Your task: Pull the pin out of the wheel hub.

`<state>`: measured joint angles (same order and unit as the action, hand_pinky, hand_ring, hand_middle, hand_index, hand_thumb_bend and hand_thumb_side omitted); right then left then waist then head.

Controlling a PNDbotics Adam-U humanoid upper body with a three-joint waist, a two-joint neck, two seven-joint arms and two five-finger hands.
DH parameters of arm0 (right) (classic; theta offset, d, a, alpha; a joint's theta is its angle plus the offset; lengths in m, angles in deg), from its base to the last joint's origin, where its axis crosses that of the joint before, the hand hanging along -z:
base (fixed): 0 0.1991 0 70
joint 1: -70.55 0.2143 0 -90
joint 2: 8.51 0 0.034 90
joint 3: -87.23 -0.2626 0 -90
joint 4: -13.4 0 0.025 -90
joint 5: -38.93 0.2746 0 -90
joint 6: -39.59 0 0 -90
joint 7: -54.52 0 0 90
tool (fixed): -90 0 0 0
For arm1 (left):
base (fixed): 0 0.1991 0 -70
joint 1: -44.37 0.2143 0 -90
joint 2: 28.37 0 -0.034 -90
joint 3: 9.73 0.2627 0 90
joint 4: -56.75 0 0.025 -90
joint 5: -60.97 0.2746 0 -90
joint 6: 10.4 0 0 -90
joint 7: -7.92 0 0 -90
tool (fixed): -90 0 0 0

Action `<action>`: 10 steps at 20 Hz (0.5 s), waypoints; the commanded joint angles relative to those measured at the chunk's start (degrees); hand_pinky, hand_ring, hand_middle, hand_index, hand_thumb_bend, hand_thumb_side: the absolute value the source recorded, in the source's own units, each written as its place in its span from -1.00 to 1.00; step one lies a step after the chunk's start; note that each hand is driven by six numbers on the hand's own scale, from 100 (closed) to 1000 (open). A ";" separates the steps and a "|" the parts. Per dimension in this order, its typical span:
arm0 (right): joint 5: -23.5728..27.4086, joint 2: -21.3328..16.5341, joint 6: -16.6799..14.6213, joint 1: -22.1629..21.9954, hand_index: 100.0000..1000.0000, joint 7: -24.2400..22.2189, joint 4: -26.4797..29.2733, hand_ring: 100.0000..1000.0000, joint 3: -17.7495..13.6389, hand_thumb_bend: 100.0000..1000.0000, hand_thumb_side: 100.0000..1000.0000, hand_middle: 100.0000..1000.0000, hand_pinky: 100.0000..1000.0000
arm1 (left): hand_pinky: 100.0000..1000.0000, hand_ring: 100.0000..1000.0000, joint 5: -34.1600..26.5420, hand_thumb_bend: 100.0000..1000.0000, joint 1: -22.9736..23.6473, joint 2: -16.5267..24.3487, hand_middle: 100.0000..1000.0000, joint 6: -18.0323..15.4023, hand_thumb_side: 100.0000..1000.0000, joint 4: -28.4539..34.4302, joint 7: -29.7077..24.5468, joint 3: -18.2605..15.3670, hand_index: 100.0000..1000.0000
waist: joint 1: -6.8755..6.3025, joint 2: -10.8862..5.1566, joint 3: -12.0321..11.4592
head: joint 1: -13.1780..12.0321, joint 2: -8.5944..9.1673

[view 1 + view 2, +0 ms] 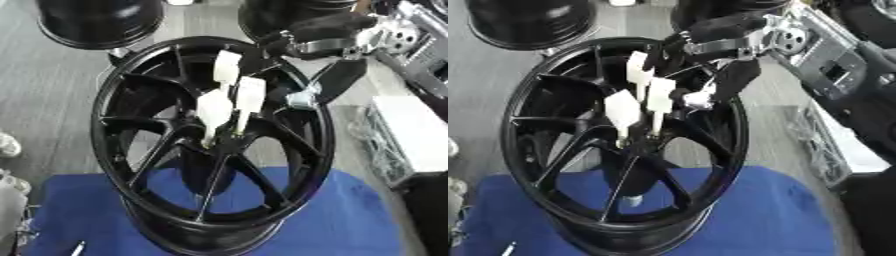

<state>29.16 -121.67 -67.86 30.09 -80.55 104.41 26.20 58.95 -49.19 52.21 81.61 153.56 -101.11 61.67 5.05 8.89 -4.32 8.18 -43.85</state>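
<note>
A black spoked wheel hub [107, 105] stands tilted on a blue cloth [350, 215]. Three white pins with flat heads stick out of its centre: an upper pin [226, 67], a middle pin [249, 95] and a lower left pin [214, 107]. My right hand [325, 60] comes in from the upper right and hovers over the hub's upper right spokes, just right of the pins. Its fingers [303, 98] reach down beside the middle pin, spread and holding nothing. My left hand does not show.
Two more black wheels [101, 20] [289, 15] stand behind the hub. A white box [411, 130] and a clear bag of small parts [381, 145] lie to the right. Something pale [7, 145] shows at the left edge.
</note>
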 commanded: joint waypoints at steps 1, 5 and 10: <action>0.64 0.31 -0.17 1.55 0.87 -2.46 -1.80 0.58 -0.97 -1.00 0.36 0.80 0.56 | 0.30 1.00 -0.10 -0.08 -0.51 1.01 0.15 0.01 0.02 1.04 -0.08 0.00 0.46 | -0.37 -0.78 0.00 | -0.05 -0.27; 0.41 0.97 -0.41 1.84 0.87 -3.45 -3.02 0.58 -1.01 -1.00 0.33 0.79 0.56 | 0.30 1.00 -0.12 -0.08 -0.49 1.00 0.15 0.02 0.02 1.04 -0.07 0.01 0.46 | -0.40 -0.82 0.01 | -0.06 -0.27; -0.21 1.52 -0.68 1.83 0.87 -3.70 -4.33 0.57 -1.01 -1.00 0.41 0.79 0.56 | 0.30 1.00 -0.08 -0.08 -0.58 0.89 0.15 0.04 0.02 1.04 -0.08 0.02 0.46 | -0.50 -0.85 -0.05 | -0.01 -0.27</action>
<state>29.17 -119.49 -68.30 31.14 -83.68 100.63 25.60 58.95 -49.21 52.21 81.66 153.56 -101.16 61.71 4.92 8.86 -4.33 8.18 -44.02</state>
